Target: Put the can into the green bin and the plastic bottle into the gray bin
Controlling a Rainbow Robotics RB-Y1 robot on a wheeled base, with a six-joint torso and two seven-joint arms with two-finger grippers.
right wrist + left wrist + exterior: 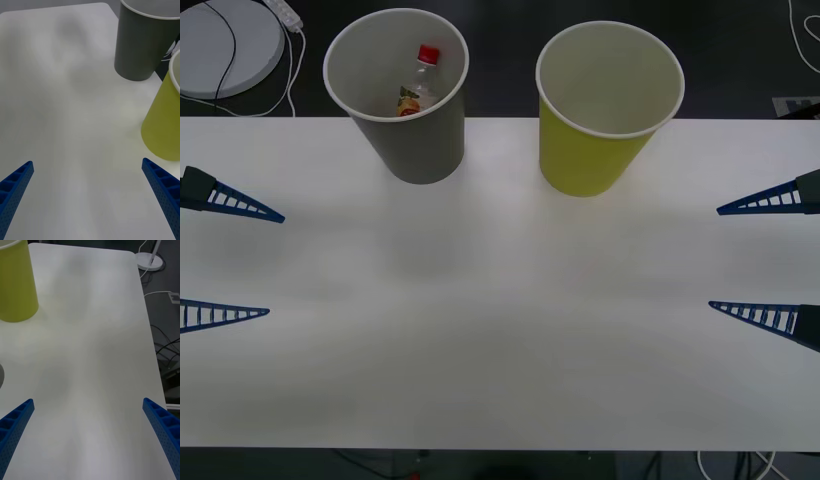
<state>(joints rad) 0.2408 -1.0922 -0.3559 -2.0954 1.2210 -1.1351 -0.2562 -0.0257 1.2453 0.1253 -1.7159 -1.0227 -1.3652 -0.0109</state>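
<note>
Plastic bottle [418,84]: small, clear, red screw cap, pale label with red-yellow marks; it stands tilted inside the gray bin, leaning on the far wall.
Gray bin [402,100]: tall paper-cup shape, dark matte wall, white rolled rim, pale inside, narrowing to its base; at the far edge of the table, on the robot's left.
Green bin [605,112]: same cup shape in yellow-green, white rim, pale inside; just beside the gray one, apart from it, on the robot's right.
Table [500,330]: smooth white top with rounded corners.
Left gripper [275,265]: 2 blue ribbed fingers spread wide at the left edge, holding nothing.
Right gripper [713,258]: 2 blue ribbed fingers spread wide at the right edge, holding nothing.
Views: the front view looks into both bins; the wrist views give their outer walls.
Room: broad bare tabletop lies between the grippers and before both bins.
</note>
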